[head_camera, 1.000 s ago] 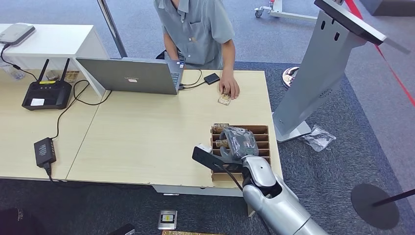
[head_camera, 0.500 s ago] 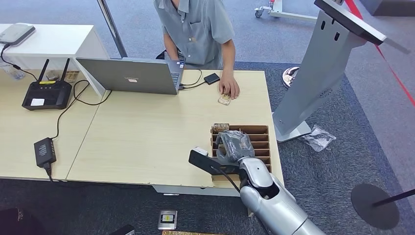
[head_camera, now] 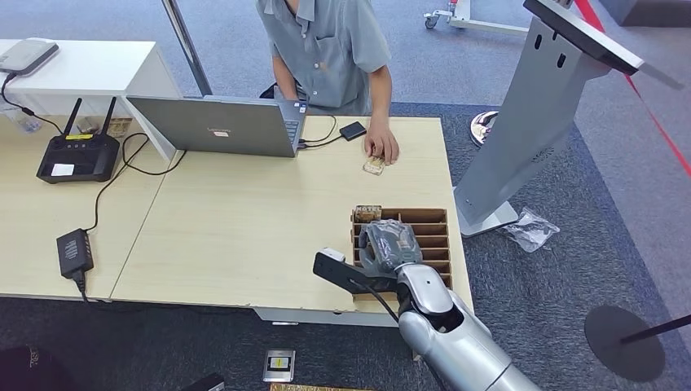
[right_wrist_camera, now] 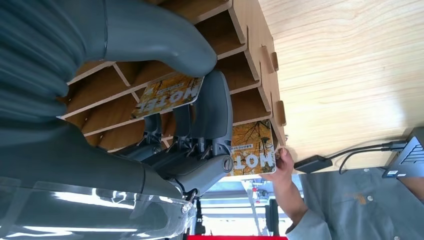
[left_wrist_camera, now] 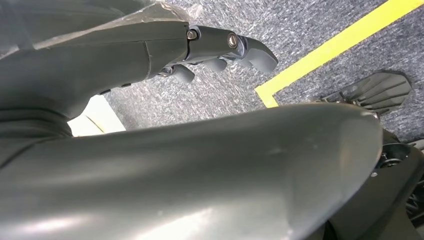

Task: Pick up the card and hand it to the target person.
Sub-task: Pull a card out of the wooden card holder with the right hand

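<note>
A wooden slotted card holder [head_camera: 432,236] stands at the table's near right corner. My right hand [head_camera: 389,243] hovers over its left part. In the right wrist view a "HOTEL" card [right_wrist_camera: 167,95] stands in a slot between my thumb [right_wrist_camera: 160,37] and my index finger, which are closed on its edge. A second card [right_wrist_camera: 252,150] stands in the farthest slot [head_camera: 367,213]. The person [head_camera: 330,49] sits across the table, one hand [head_camera: 381,145] resting on another card [head_camera: 374,166]. My left hand [left_wrist_camera: 220,47] hangs above the carpet, holding nothing.
A laptop [head_camera: 216,126] with cables, a small black box [head_camera: 353,130], a router [head_camera: 78,156] and a power adapter [head_camera: 73,251] lie on the table. A grey kiosk stand [head_camera: 538,114] rises right of the table. A yellow floor line [left_wrist_camera: 340,42] crosses the carpet.
My right hand has shifted slightly left and settled lower over the card holder. The person's hand and the cards have stayed put.
</note>
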Robot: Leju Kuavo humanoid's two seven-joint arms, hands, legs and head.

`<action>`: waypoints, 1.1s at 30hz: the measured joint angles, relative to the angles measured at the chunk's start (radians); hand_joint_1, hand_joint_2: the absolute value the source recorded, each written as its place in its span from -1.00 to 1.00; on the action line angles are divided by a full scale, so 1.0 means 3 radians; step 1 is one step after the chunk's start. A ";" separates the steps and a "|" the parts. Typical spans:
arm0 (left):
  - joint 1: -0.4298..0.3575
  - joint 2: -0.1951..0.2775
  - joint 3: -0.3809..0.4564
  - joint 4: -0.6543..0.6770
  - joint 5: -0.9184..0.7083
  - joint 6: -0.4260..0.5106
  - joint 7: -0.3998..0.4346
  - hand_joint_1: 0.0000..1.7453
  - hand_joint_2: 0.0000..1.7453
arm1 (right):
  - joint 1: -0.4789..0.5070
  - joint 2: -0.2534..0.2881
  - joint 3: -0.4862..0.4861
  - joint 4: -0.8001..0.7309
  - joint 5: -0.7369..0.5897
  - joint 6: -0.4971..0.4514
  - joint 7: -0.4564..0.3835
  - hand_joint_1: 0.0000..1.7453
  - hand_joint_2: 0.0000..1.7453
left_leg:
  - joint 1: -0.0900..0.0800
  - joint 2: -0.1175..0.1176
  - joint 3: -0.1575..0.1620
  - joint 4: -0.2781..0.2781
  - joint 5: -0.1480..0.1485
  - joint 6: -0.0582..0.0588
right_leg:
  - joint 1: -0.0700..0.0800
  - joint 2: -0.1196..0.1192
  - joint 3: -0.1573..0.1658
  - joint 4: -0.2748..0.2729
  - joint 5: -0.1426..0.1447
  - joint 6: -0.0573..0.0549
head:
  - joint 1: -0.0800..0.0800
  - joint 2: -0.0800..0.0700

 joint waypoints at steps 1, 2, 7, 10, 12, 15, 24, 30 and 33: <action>-0.0001 0.0000 0.0000 0.0000 -0.0001 -0.0001 0.0000 -1.00 -1.00 | 0.0000 0.0000 0.0000 0.0002 0.0000 -0.0004 0.0001 0.26 1.00 | 0.0000 0.0000 0.0000 0.0000 0.0000 0.0000 | 0.0000 0.0000 0.0000 0.0000 0.0000 0.0000 | 0.0000 0.0000; -0.0002 0.0000 0.0000 0.0000 -0.0001 -0.0002 0.0000 -1.00 -1.00 | 0.0000 -0.0001 0.0001 0.0005 0.0000 -0.0006 0.0002 0.25 1.00 | 0.0000 0.0000 0.0000 0.0000 0.0000 0.0000 | 0.0000 0.0000 0.0000 0.0000 0.0000 0.0000 | 0.0000 0.0000; -0.0004 0.0000 0.0000 0.0000 -0.0001 -0.0009 0.0000 -1.00 -1.00 | 0.0000 -0.0007 0.0001 0.0013 0.0000 -0.0021 0.0022 0.22 1.00 | 0.0000 0.0000 0.0000 0.0000 0.0000 0.0000 | 0.0000 0.0000 0.0000 0.0000 0.0000 0.0000 | 0.0000 0.0000; -0.0004 0.0000 0.0000 0.0000 -0.0001 -0.0011 0.0000 -1.00 -1.00 | 0.0000 -0.0018 0.0001 0.0014 0.0000 -0.0037 0.0026 0.20 1.00 | 0.0000 0.0000 0.0000 0.0000 0.0000 0.0000 | 0.0000 0.0000 0.0000 0.0000 0.0000 0.0000 | 0.0000 0.0000; -0.0005 0.0000 0.0000 0.0000 -0.0001 -0.0011 0.0000 -1.00 -1.00 | 0.0000 -0.0025 0.0000 0.0014 0.0000 -0.0045 0.0028 0.20 1.00 | 0.0000 0.0000 0.0000 0.0000 0.0000 0.0000 | 0.0000 0.0000 0.0000 0.0000 0.0000 0.0000 | 0.0000 0.0000; -0.0006 0.0000 0.0000 0.0000 -0.0005 -0.0012 0.0000 -1.00 -1.00 | -0.0001 -0.0032 -0.0001 0.0014 0.0000 -0.0054 0.0031 0.20 1.00 | 0.0000 0.0000 0.0000 0.0000 0.0000 0.0000 | 0.0000 0.0000 0.0000 0.0000 0.0000 0.0000 | 0.0000 0.0000; -0.0013 0.0000 0.0000 0.0000 -0.0019 -0.0012 0.0000 -1.00 -1.00 | -0.0002 -0.0060 -0.0015 0.0013 -0.0004 -0.0093 0.0057 0.18 1.00 | 0.0000 0.0000 0.0000 0.0000 0.0000 0.0000 | 0.0000 0.0000 0.0000 0.0000 0.0000 0.0000 | 0.0000 0.0000; -0.0025 0.0000 0.0000 0.0000 -0.0033 -0.0012 0.0000 -1.00 -1.00 | -0.0002 -0.0081 -0.0055 0.0013 -0.0010 -0.0128 0.0068 0.20 1.00 | 0.0000 0.0000 0.0000 0.0000 0.0000 0.0000 | 0.0000 0.0000 0.0000 0.0000 0.0000 0.0000 | 0.0000 0.0000; -0.0035 -0.0001 0.0000 0.0000 -0.0040 -0.0012 0.0002 -1.00 -1.00 | -0.0003 -0.0089 -0.0069 0.0013 -0.0011 -0.0140 0.0084 0.20 1.00 | 0.0000 0.0000 0.0000 0.0000 0.0000 0.0000 | 0.0000 0.0000 0.0000 0.0000 0.0000 0.0000 | 0.0000 0.0000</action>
